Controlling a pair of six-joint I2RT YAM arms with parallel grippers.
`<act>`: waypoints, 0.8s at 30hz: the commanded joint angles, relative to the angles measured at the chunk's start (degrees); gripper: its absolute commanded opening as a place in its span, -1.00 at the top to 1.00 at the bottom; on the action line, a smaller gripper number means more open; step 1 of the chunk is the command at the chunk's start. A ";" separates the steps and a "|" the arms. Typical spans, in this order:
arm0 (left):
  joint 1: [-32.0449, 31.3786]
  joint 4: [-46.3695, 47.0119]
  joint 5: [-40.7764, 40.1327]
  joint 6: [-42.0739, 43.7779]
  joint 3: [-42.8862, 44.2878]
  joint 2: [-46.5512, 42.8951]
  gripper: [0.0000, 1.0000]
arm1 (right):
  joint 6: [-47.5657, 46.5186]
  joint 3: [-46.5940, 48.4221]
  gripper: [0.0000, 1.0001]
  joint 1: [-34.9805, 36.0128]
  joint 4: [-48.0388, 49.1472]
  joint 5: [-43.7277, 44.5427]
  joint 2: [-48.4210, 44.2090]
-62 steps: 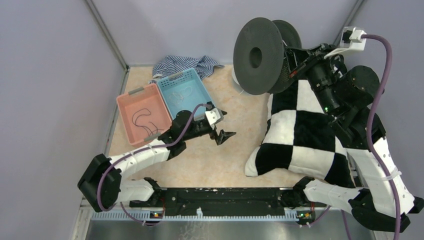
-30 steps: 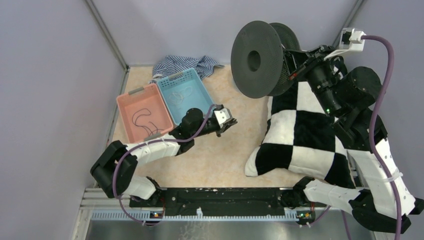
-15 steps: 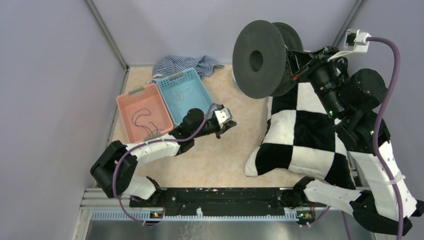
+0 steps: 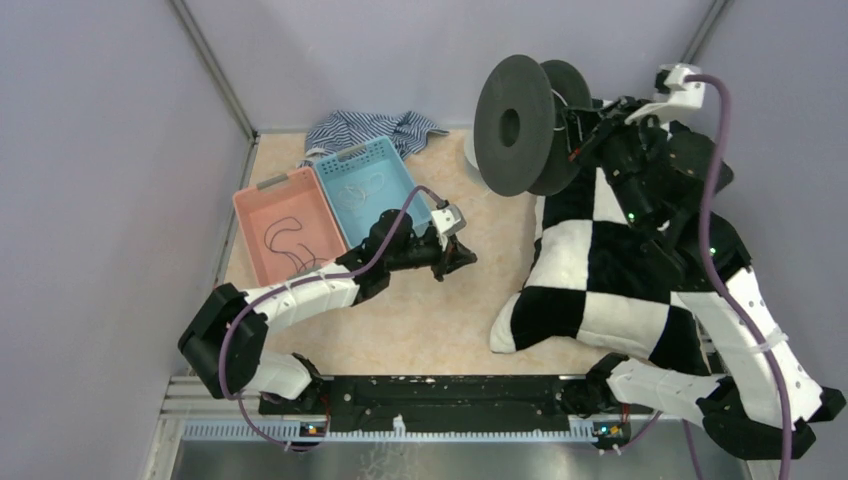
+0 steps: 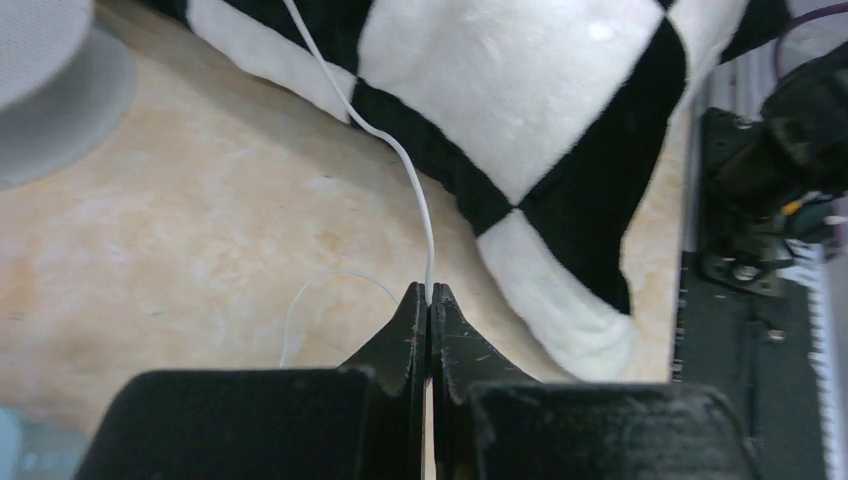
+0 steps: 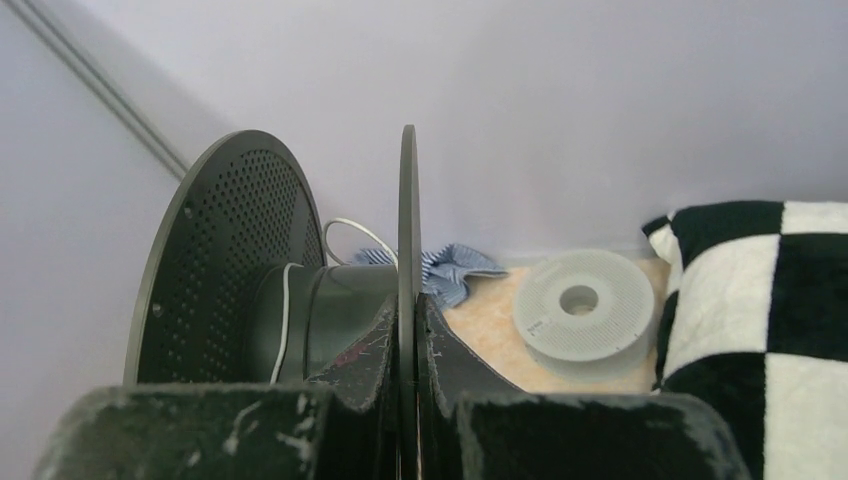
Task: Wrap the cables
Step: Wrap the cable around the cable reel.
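My left gripper [image 4: 457, 260] [image 5: 429, 290] hangs low over the table, shut on a thin white cable [image 5: 415, 180]. From the closed tips the cable runs up across the checkered pillow [image 5: 520, 110]. A loose loop of it lies on the table behind the fingers. My right gripper [image 4: 577, 140] [image 6: 408, 312] is shut on one flange [image 6: 408, 200] of a black spool [image 4: 515, 125], held in the air. A turn of white cable [image 6: 287, 310] lies around the spool's hub. A black cable [image 4: 285, 232] lies looped in the pink basket [image 4: 246, 228].
A blue basket [image 4: 355, 152] holding a thin pale cord stands beside the pink one. A striped cloth [image 4: 370, 128] lies at the back. A grey spool [image 6: 580, 305] lies flat on the table near the large black-and-white pillow [image 4: 610, 270] on the right.
My left gripper has closed on the white cable and moved slightly right. The right arm has swung the black spool, turning it more edge-on.
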 commanded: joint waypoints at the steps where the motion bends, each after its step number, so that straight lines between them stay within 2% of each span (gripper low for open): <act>1: -1.86 -3.70 7.14 -13.39 1.57 -1.31 1.00 | -0.93 -1.51 1.00 0.38 4.67 5.49 3.65; 5: -7.49 -4.79 6.18 -16.49 -1.17 -3.54 1.00 | -3.73 -2.48 1.00 0.33 4.62 8.53 7.14; 9: -13.53 -1.38 3.99 -20.97 -5.19 -9.81 1.00 | -7.41 -4.30 1.00 0.23 5.19 12.58 10.14; 13: -18.03 -2.79 0.31 -22.91 -6.79 -15.96 1.00 | -7.53 -6.01 1.00 -0.88 5.84 12.09 11.89; 19: -21.82 -7.93 -2.57 -24.13 -5.39 -21.58 1.00 | -6.81 -8.31 1.00 -2.47 6.21 11.08 13.84; 24: -25.39 -10.42 -2.54 -23.43 -1.61 -22.11 1.00 | -5.76 -9.83 1.00 -5.22 6.17 9.29 16.53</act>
